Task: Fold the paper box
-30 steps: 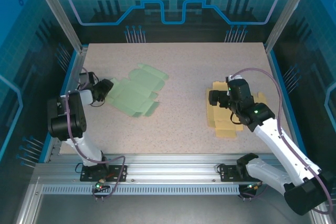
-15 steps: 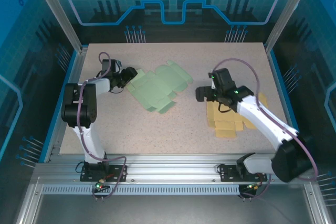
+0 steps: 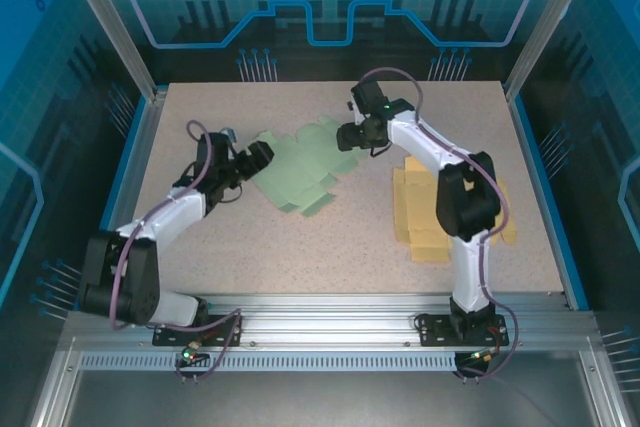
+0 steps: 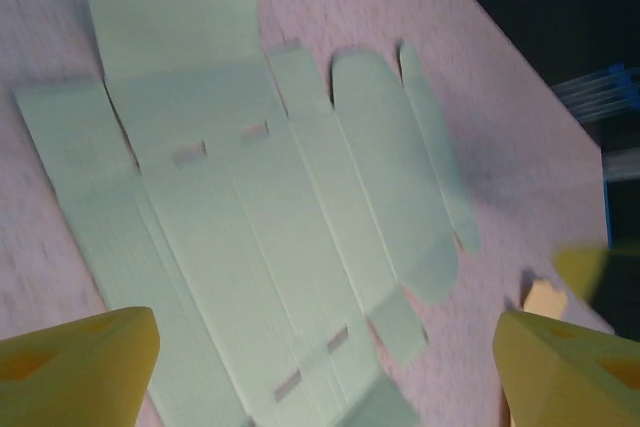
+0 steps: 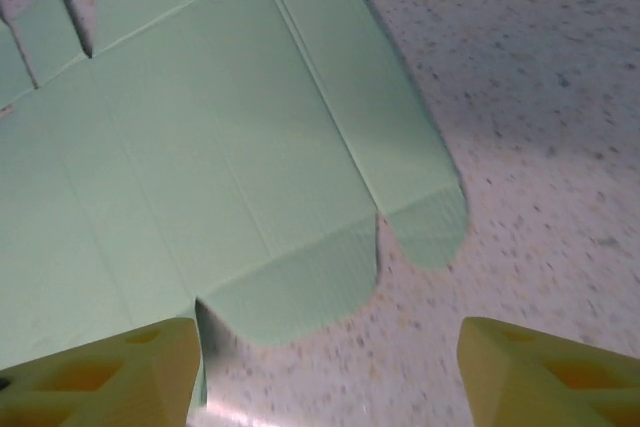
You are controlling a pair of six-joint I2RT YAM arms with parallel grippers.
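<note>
Top external view: a green paper box blank [image 3: 298, 169] is seen lying flat and fully unfolded on the table [image 3: 340, 247], left of centre. The left gripper [image 3: 258, 155] is placed at the blank's left edge, the right gripper [image 3: 346, 136] at its far right corner. A stack of tan blanks [image 3: 432, 217] is seen well apart on the right side, untouched.

In the left wrist view, yellow fingertips [image 4: 85, 357] are spread wide over the near end of the blank, with nothing held between them. In the right wrist view, the fingertips [image 5: 110, 367] are likewise spread wide above the rounded flaps at the blank's edge, nothing gripped. Contact with the paper cannot be told for either.

Progress, as judged: no panel or flap is raised, no crease is bent, no tab is inserted in a slot. Only positioning of both arms at the sheet is done. All folding is left: side walls to be lifted, flaps turned in, tabs locked.
</note>
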